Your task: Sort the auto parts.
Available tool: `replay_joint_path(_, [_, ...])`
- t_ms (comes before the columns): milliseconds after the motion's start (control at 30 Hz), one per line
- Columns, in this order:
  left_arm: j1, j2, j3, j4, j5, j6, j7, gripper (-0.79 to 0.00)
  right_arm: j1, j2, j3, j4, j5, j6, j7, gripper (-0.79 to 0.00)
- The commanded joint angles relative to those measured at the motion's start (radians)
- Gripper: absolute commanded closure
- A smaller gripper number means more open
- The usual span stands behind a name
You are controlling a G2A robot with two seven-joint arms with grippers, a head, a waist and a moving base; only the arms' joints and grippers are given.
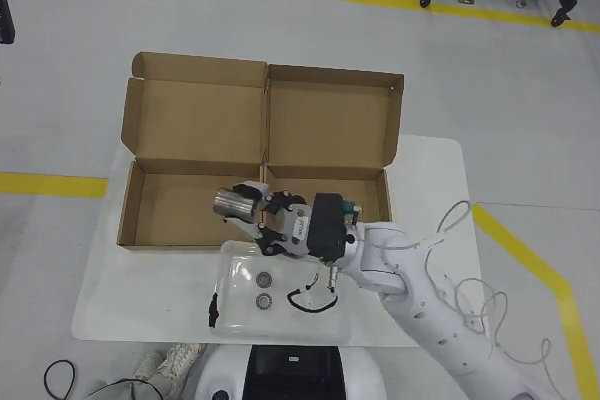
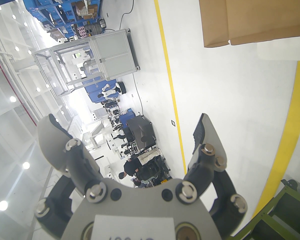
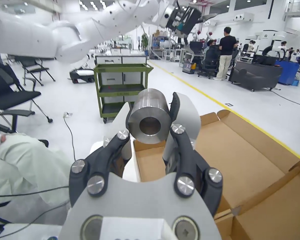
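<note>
My right gripper (image 1: 258, 212) is shut on a shiny metal cylinder (image 1: 232, 203) with a bore through it. It holds the cylinder level above the inner corner of the left cardboard box (image 1: 160, 215). In the right wrist view the cylinder (image 3: 150, 119) sits between the fingers (image 3: 176, 106), over that box's edge (image 3: 150, 148). A clear tray (image 1: 230, 262) at the table's front holds two round bearings (image 1: 265, 278) (image 1: 265, 299). My left gripper (image 2: 126, 123) is open and empty, raised high off the table; it shows as the left gripper (image 3: 202, 17) in the right wrist view.
A second open cardboard box (image 1: 325, 195) adjoins the first, both with lids (image 1: 330, 120) folded back. The white table (image 1: 430, 200) has bare room at its right side. A green cart (image 3: 122, 86) and chairs (image 3: 12, 96) stand on the floor beyond.
</note>
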Motion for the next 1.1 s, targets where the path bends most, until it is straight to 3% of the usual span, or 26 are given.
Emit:
replay_joint_path(0, [0.0, 0.0, 0.0, 0.0, 0.0, 0.0, 0.0, -0.785, -0.007, 0.002, 0.016, 0.009, -0.019, 0.003, -0.019, 0.0])
replay_joint_path(233, [0.0, 0.0, 0.0, 0.0, 0.0, 0.0, 0.0, -0.785, -0.052, 0.007, 0.053, -0.024, -0.034, 0.021, -0.056, 0.0])
replay_joint_path(767, [0.0, 0.0, 0.0, 0.0, 0.0, 0.0, 0.0, -0.785, -0.275, 0.049, 0.265, -0.143, -0.097, 0.071, -0.183, 0.0])
replay_joint_path(1067, [0.0, 0.0, 0.0, 0.0, 0.0, 0.0, 0.0, -0.785, -0.388, 0.073, 0.397, -0.172, -0.11, -0.001, -0.293, 0.0])
